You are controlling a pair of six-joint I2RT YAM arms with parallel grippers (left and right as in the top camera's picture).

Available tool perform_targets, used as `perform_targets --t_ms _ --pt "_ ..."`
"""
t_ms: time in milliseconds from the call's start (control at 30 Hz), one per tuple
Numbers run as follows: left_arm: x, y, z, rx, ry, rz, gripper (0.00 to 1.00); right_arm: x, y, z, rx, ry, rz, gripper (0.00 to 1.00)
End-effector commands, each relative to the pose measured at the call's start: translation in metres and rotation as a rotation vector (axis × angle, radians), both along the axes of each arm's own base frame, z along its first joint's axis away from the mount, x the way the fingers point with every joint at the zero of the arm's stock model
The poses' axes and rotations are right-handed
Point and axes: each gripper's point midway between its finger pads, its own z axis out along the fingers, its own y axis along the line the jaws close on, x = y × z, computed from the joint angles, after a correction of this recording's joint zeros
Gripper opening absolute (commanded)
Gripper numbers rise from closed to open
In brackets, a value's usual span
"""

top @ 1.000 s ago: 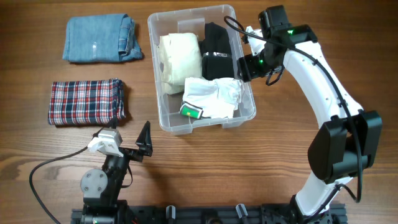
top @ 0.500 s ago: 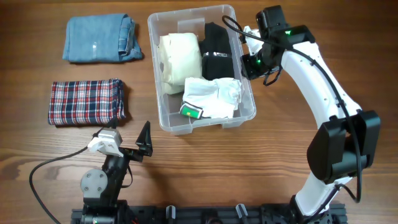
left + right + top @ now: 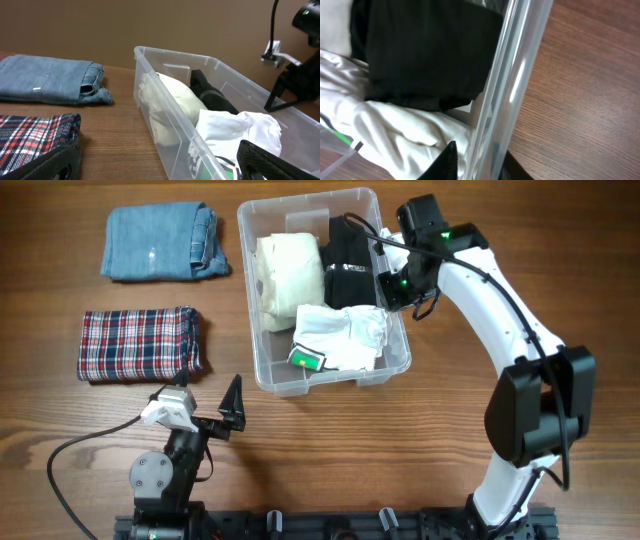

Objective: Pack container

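Right hand straddles the right wall of the container, one finger inside by the black garment; whether it is clenched cannot be told. Left hand sits released near the front of the worktop, the container standing mid-worktop.

The table is viewed from above; the container, shared by all views, is seen low and nearer from the wrists.

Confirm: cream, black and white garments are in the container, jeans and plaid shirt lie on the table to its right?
No. The jeans and plaid shirt lie to the left of the container, per the overhead view. The cream garment, black garment and white garment are inside it.
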Motion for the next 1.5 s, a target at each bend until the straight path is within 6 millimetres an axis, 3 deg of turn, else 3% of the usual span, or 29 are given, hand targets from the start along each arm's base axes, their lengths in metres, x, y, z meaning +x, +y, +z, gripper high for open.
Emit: perform_targets --t_ms 0,100,300,967,1100,1333,1467 --pt "0.0 0.003 -0.002 0.016 0.0 0.012 1.0 -0.004 0.001 -0.016 -0.019 0.041 -0.035 0.2" --pt "0.0 0.003 -0.002 0.016 0.0 0.012 1.0 0.0 -0.01 -0.017 -0.069 0.028 -0.109 0.16" --pt "0.0 0.003 -0.002 0.016 0.0 0.012 1.0 0.002 -0.01 -0.017 -0.048 0.037 -0.201 0.05" --pt "0.0 0.003 -0.002 0.016 0.0 0.012 1.0 0.003 -0.01 -0.017 0.024 0.094 -0.587 0.05" --pt "0.0 0.003 -0.002 0.016 0.0 0.012 1.0 0.001 -0.012 -0.017 0.01 0.096 -0.576 0.04" --pt "0.0 0.003 -0.002 0.016 0.0 0.012 1.0 -0.012 -0.017 -0.02 -0.056 0.118 -0.399 0.04" --pt "0.0 0.003 -0.002 0.016 0.0 0.012 1.0 -0.02 -0.031 -0.021 -0.133 0.131 -0.373 0.04"
